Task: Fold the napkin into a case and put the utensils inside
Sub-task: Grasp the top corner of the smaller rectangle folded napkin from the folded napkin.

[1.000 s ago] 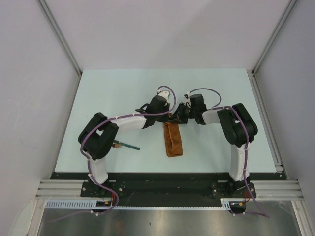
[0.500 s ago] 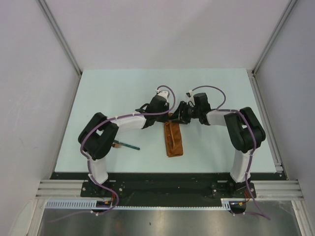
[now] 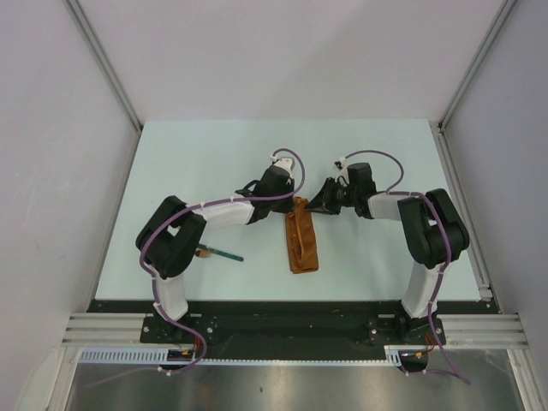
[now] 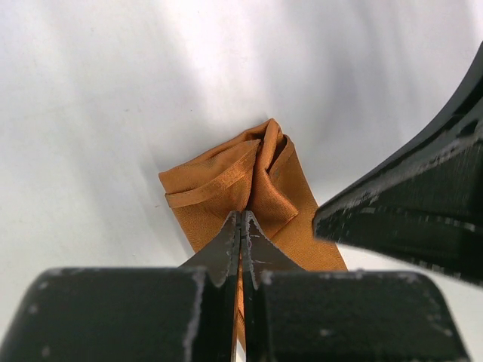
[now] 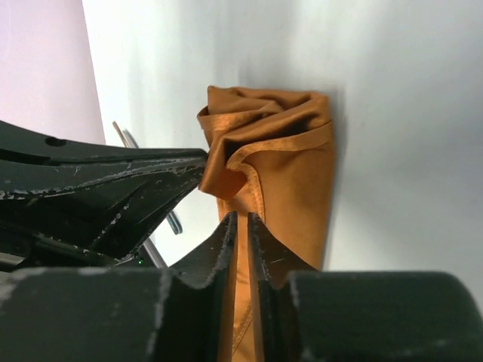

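The rust-orange napkin (image 3: pixel 300 244) lies folded into a narrow strip, the case, at the table's middle. My left gripper (image 3: pixel 294 201) is at its far end, shut on a bunched-up top layer (image 4: pixel 260 162) that rises to the tips (image 4: pixel 241 215). My right gripper (image 3: pixel 319 204) is just right of that end, its jaws (image 5: pixel 241 217) closed to a thin slit. The cloth (image 5: pixel 294 173) shows behind them and nothing is pinched between them. One utensil with a dark teal handle (image 3: pixel 224 254) lies left of the case, partly under the left arm. Other utensils are out of view.
The left arm's elbow (image 3: pixel 171 235) stands over the near left of the table, above the teal utensil. The right arm's elbow (image 3: pixel 432 227) is at the near right. Metal rails (image 3: pixel 462 201) line the table's sides.
The right arm has drawn back to the right, away from the cloth's far end; its jaws opened briefly and closed again. The left gripper has stayed shut on the napkin.
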You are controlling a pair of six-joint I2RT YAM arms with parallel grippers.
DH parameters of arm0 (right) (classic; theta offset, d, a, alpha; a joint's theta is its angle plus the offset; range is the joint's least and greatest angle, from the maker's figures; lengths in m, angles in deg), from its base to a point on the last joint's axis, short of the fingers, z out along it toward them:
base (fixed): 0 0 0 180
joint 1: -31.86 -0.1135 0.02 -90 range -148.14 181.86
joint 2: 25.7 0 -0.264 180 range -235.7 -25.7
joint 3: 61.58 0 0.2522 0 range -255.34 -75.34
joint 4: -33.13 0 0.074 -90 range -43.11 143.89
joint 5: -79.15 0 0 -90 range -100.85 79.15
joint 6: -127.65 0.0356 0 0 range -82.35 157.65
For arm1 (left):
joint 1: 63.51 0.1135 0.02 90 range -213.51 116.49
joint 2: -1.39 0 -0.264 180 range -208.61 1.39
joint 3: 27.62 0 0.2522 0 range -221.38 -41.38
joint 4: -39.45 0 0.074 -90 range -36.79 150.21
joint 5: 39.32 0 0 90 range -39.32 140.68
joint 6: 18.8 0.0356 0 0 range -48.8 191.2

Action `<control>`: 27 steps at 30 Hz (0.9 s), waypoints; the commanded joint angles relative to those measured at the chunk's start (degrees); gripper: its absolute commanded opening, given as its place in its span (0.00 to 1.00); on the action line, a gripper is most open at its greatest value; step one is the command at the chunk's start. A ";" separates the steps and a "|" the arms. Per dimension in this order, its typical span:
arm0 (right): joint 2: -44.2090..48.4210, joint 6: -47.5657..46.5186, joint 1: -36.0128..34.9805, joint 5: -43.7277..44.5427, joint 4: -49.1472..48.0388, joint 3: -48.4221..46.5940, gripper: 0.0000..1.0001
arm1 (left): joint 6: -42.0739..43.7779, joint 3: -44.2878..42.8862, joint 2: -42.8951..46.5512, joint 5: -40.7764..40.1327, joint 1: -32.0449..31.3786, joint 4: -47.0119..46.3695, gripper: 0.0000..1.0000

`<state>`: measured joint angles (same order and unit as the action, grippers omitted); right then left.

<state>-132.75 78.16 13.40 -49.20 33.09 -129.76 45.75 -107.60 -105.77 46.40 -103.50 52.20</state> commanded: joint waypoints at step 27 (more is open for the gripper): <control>-15.29 13.71 -3.86 -2.87 -20.20 -6.58 0.06 | -2.32 0.30 1.07 2.60 0.17 -2.33 0.00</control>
<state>-145.23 89.68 9.84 -51.80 17.70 -133.34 45.24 -107.58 -105.77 47.89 -103.43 51.52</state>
